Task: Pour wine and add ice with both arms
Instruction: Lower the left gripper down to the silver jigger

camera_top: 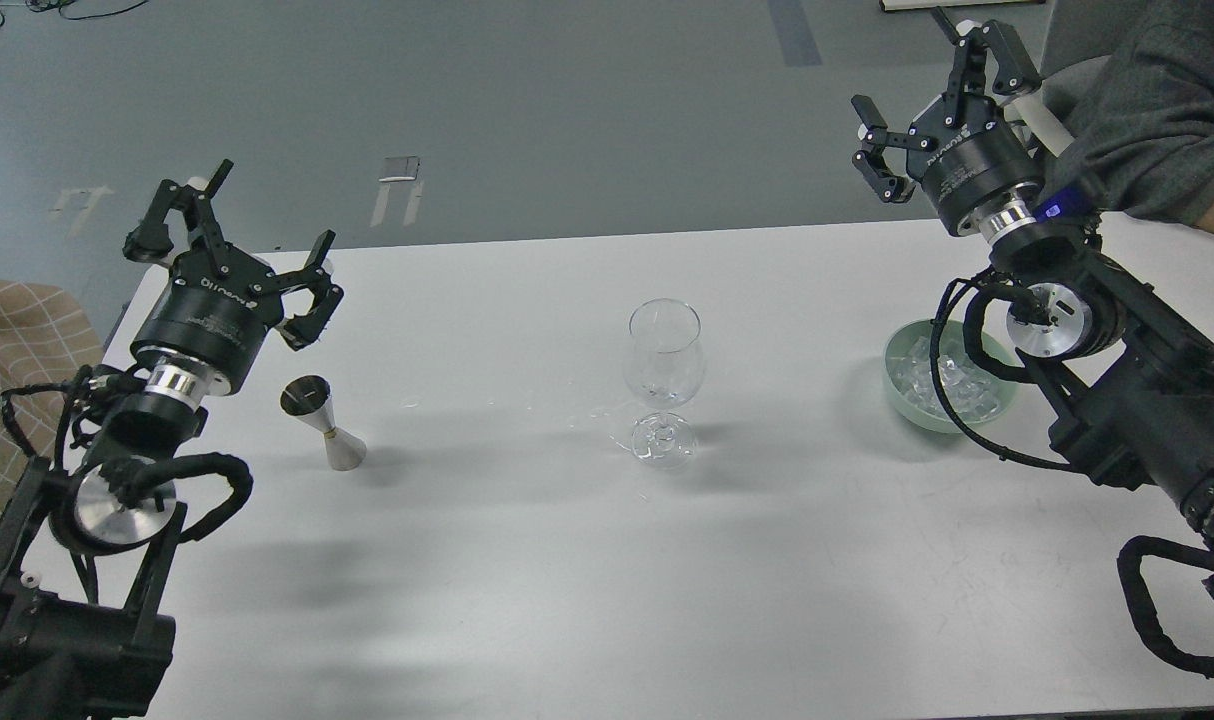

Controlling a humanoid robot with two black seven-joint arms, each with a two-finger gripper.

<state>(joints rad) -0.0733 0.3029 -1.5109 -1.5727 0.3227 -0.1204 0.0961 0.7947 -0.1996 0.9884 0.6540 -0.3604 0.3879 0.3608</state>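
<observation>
One clear stemmed wine glass (664, 375) stands on one white rectangular table (567, 580). There is one small silver metal jigger with a double-cone shape (325, 425), and one pale green round bowl (902, 395). The bowl holds a heap of small clear glassy ice cubes (957, 385); they are many, but partly hidden behind an arm and a cable, so their exact number cannot be told. Two black jointed robot arms are in view, each ending in one black claw gripper: the left gripper (232, 240) and the right gripper (942, 95), both with fingers spread. One grey-sleeved human arm (1157, 110) shows at the upper right corner.
</observation>
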